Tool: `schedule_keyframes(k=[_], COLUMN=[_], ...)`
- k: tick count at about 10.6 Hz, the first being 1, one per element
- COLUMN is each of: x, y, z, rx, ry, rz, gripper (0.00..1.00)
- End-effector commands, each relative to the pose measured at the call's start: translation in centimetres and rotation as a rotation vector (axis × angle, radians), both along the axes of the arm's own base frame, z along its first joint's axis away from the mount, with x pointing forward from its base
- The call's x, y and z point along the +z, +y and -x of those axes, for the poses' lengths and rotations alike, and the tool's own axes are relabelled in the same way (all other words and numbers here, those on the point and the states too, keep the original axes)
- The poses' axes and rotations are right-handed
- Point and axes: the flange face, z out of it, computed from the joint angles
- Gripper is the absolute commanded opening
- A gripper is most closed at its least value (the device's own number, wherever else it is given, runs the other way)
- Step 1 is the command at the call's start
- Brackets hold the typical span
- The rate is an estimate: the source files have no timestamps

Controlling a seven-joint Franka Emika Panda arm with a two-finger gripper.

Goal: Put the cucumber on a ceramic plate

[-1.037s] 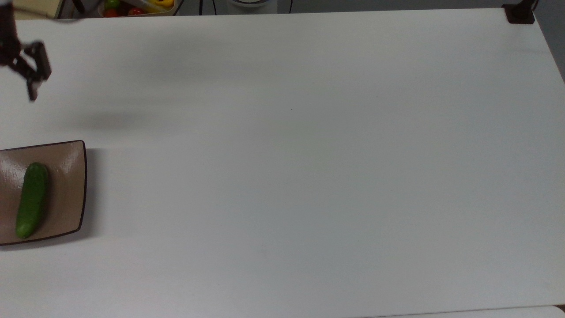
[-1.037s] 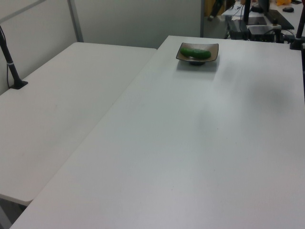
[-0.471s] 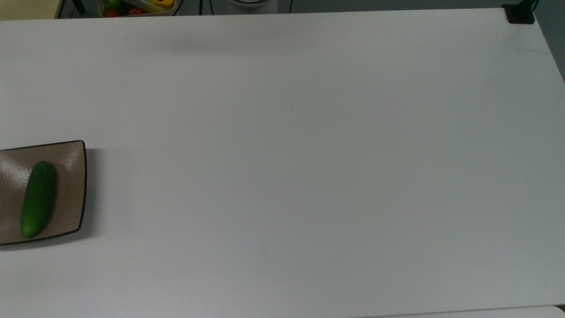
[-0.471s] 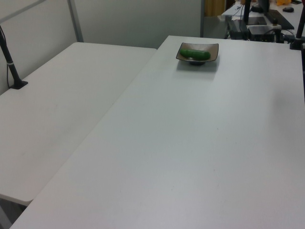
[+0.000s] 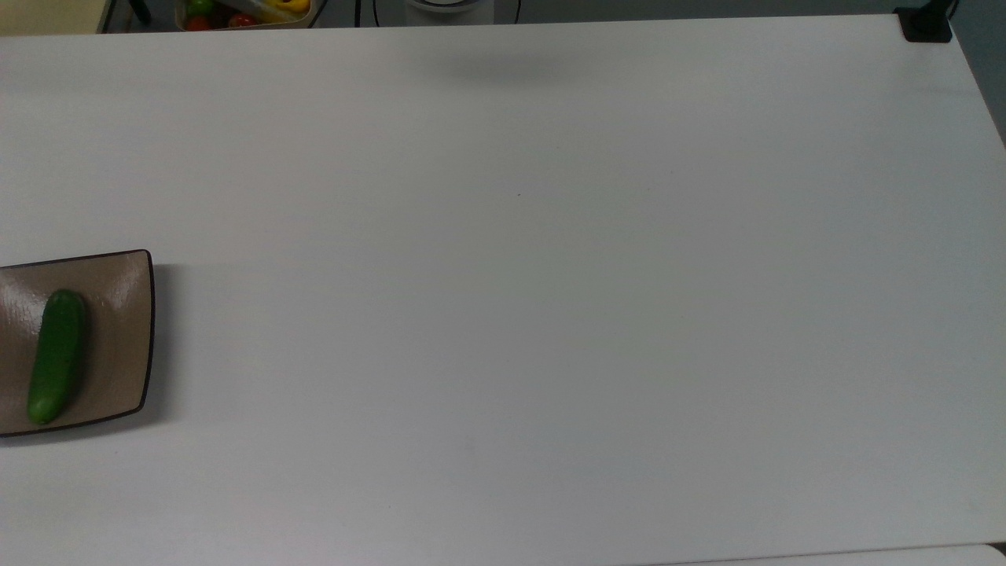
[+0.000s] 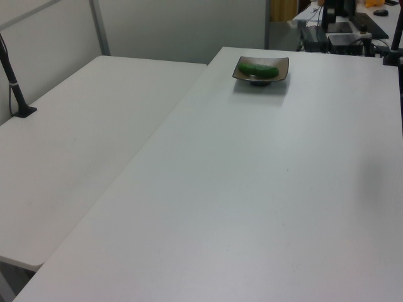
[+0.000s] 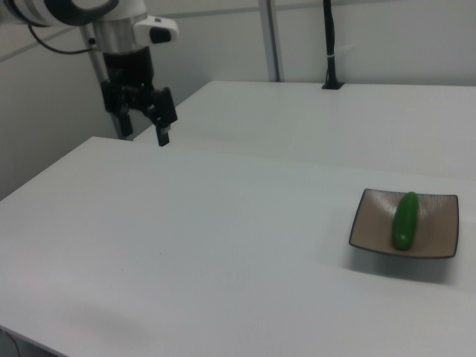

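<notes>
I saw the cucumber (image 7: 405, 220) lying on the plate (image 7: 372, 222); my gripper (image 7: 145, 138) hung well apart above the table (image 7: 186, 245), fingers spread, holding nothing.

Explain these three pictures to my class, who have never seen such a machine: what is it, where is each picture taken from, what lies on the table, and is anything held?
The machine is a robot arm ending in a gripper, a two-fingered claw. It holds nothing and hangs above the white table at the right view's upper left. One picture looks straight down from above; the other two look across the table from opposite sides. On the table sits a brown square plate with a green cucumber lying on it. The job looks finished.
</notes>
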Motion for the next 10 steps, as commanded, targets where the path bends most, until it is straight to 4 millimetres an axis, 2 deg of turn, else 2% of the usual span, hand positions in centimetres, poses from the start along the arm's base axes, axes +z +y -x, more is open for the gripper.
schedule_keyframes(k=[1,3,5,7,10], x=[-2.2,-4.1,-5.3,-5.9,-5.7], y=[2.5,3.6,3.7,2.5,2.2], z=[0.1,-1.8,-3.6,-5.2,-5.3], rx=[0.034,0.055,0.113,0.145,0.132], ry=[-0.020,-0.098,-0.134,-0.199,-0.201], rz=[-0.004,-0.007,-0.008,-0.007,-0.009], gripper=[1.00,1.00,1.00,1.00,1.00])
